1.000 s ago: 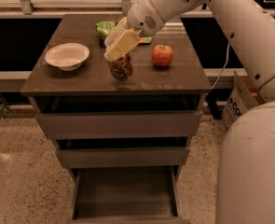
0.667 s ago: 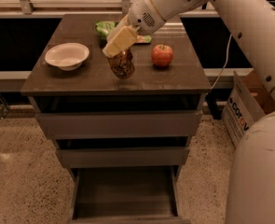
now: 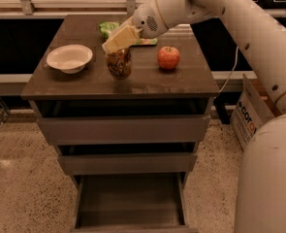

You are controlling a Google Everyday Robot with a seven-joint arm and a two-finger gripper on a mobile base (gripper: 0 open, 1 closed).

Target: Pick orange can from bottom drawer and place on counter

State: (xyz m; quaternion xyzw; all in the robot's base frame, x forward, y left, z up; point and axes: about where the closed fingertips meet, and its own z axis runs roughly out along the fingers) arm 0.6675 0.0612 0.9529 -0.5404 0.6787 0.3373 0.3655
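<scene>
Camera view. The orange can (image 3: 119, 64) is being held upright just above the counter (image 3: 181, 84), near the middle of the top and a little toward its front edge. Its body is being seen as a short cylinder, mottled orange-brown, and its top is being hidden by the gripper (image 3: 112, 43). The gripper is being held directly over the can, at its top; it is clamped on the can. A white bowl (image 3: 69, 58) is being displayed near the left edge, a red apple (image 3: 168, 58) toward the right edge, and a green packet (image 3: 108, 29) near the back edge behind the gripper. The counter is being shown as dark brown and smooth. Below it, the bottom drawer (image 3: 133, 198) is being presented pulled out, its flat floor exposed. A speckled floor (image 3: 21, 178) and a cardboard box (image 3: 249, 115) to the right are being included.
</scene>
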